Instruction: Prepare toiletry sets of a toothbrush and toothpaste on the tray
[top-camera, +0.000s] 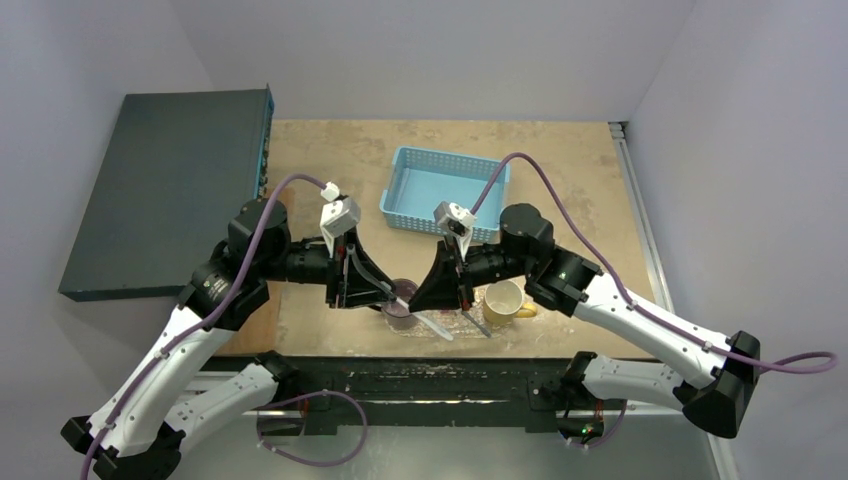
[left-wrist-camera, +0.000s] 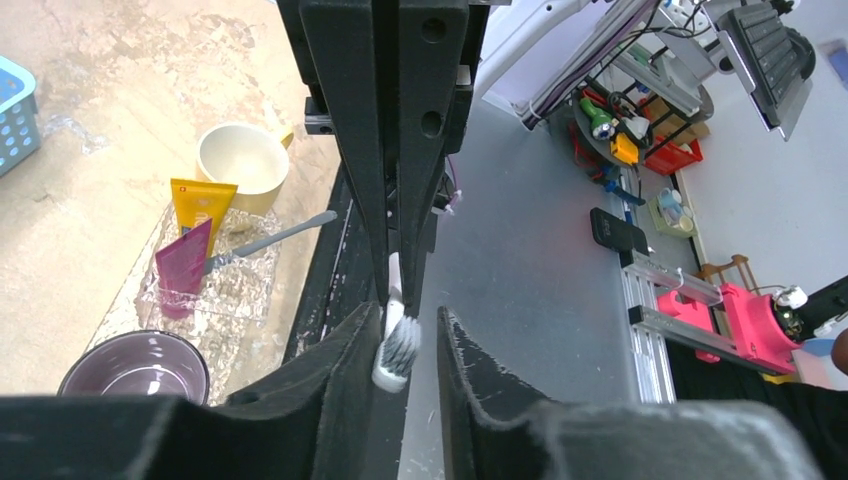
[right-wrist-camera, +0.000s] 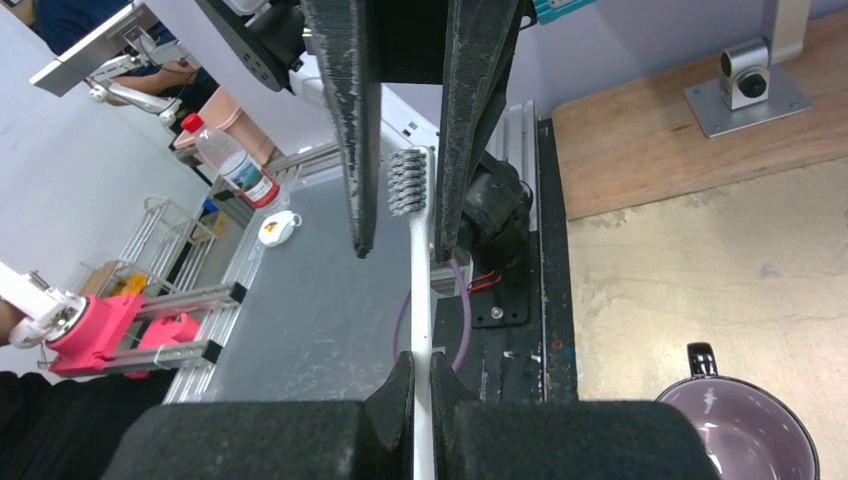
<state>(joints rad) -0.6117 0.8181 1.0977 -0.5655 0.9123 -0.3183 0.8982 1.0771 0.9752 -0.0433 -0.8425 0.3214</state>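
Note:
My right gripper (right-wrist-camera: 421, 365) is shut on the handle of a white toothbrush (right-wrist-camera: 420, 270), held in the air above the table. Its bristled head (left-wrist-camera: 398, 350) lies between the closing fingers of my left gripper (left-wrist-camera: 408, 315), against one finger; that gripper is still slightly open. In the top view the two grippers meet tip to tip, left (top-camera: 385, 290) and right (top-camera: 432, 290). The clear crinkled tray (left-wrist-camera: 240, 290) holds the yellow-orange tube (left-wrist-camera: 200, 205), the magenta-pink tube (left-wrist-camera: 183, 265) and a second toothbrush (left-wrist-camera: 270, 238).
A purple mug (left-wrist-camera: 135, 365) stands at one end of the tray and a yellow mug (left-wrist-camera: 243, 160) at the other. A light-blue basket (top-camera: 440, 190) sits further back. A dark grey box (top-camera: 160, 190) lies at the table's left.

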